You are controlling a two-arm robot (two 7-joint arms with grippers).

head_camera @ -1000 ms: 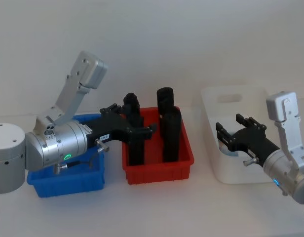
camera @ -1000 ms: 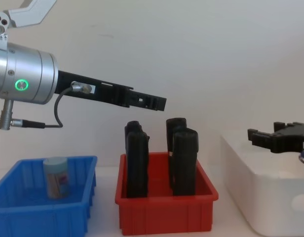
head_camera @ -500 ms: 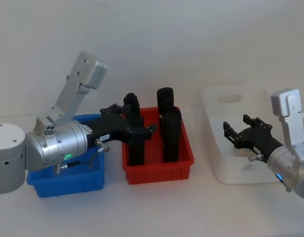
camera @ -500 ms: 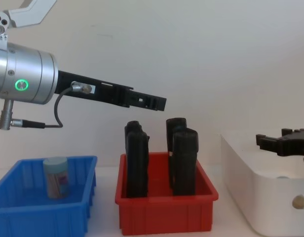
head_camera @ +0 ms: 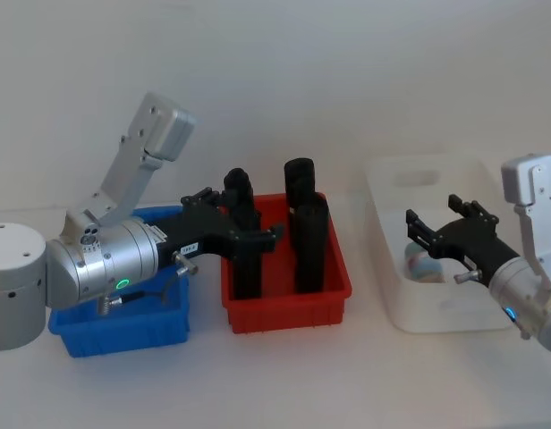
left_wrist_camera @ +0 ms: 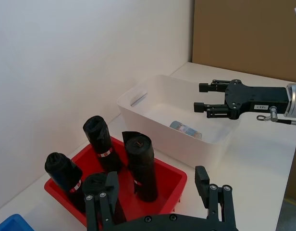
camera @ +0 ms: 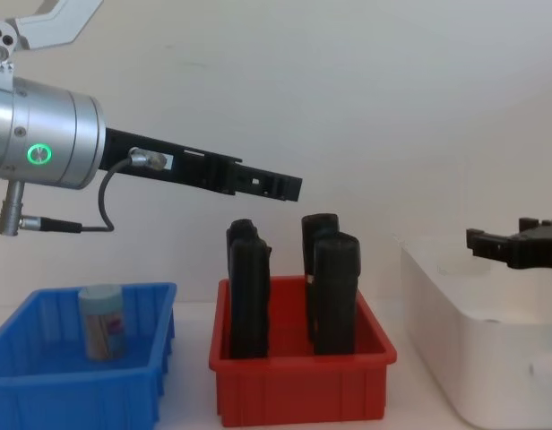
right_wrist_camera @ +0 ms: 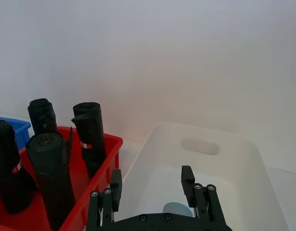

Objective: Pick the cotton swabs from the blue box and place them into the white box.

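**Head view.** The right tool (head_camera: 432,214) has pulled back toward the robot's right. Its fingers are spread and empty, where a moment ago it sat farther left over the white box (head_camera: 436,315). A tub of cotton swabs (head_camera: 423,265) now rests on that box's floor, so I judge this drop finished. The left tool (head_camera: 253,217) has not moved. It hangs with its fingers apart over the red bin (head_camera: 284,308), just beside the blue box (head_camera: 123,332).

**Left wrist view.** The delivered tub is a small clear cylinder with a pale label, and it seems tipped on its side. The white box is smooth and glossy with rounded corners. The black rolls (left_wrist_camera: 141,166) in the red bin look like crinkled film wound tight.

**Right wrist view.** The tub's dull blue lid shows just under the spread fingers, which do not touch it. An oval handle hole pierces the far wall of the white box.

**Chest view.** A second tub (camera: 101,321) stands upright in the blue box, which is hard ribbed plastic resting on the desk (camera: 191,394). The task is therefore only partly done, with at least this tub left to carry over.
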